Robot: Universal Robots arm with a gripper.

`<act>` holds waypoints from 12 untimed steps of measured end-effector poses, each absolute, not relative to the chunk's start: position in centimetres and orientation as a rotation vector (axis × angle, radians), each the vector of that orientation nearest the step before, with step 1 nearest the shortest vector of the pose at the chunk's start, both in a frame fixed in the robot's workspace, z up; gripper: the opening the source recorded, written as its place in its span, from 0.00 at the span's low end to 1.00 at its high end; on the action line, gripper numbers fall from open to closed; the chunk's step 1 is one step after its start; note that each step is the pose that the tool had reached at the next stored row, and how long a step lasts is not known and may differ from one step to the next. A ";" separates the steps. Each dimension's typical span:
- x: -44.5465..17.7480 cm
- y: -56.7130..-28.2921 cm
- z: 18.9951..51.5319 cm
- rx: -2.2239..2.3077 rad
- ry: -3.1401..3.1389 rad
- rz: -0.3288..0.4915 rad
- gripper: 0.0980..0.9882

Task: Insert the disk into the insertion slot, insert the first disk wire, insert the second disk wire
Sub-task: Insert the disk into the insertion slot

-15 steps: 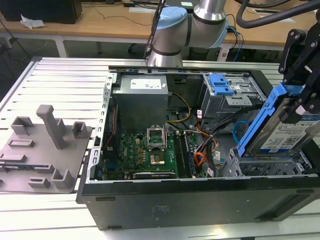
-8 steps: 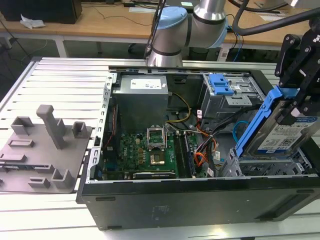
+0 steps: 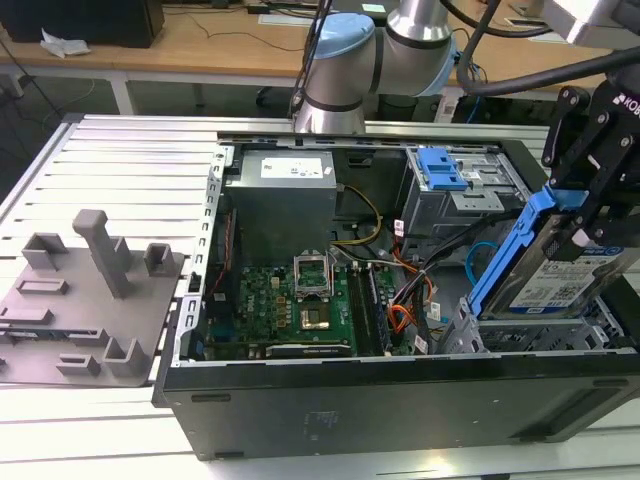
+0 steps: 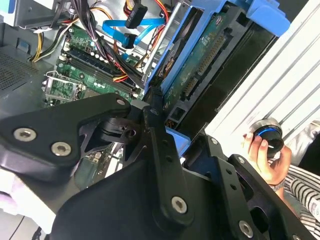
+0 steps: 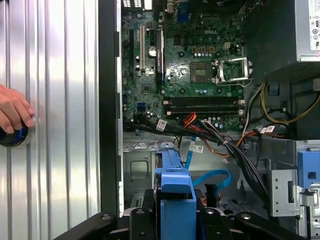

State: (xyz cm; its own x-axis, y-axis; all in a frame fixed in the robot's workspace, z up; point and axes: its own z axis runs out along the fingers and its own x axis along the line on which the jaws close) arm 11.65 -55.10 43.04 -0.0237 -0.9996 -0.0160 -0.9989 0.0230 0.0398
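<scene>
The claw (image 3: 580, 222) pinches the disk (image 3: 562, 282) by its blue carrier and holds it tilted, one end high by the claw and the other low. The slot (image 3: 470, 330), a grey perforated cage, lies directly under the claw, and the disk's lower edge sits at its opening, not pushed home. The light-blue wire (image 5: 212, 177) loops free just beyond the disk, inside the case (image 3: 400, 400). The red-orange wire (image 5: 189, 119) lies farther off, near the motherboard (image 5: 190, 65). Well away from the claw, a hand (image 5: 12, 112) rests on a round knob (image 5: 11, 137) on the ribbed desk (image 5: 60, 125).
</scene>
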 end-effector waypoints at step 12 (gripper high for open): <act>11.6 -55.1 42.2 2.183 -2.235 -0.062 0.30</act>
State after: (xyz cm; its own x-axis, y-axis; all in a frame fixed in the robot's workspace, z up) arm 11.65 -55.10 42.16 -0.0237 -0.9996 -0.0160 -0.9989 0.0230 0.0398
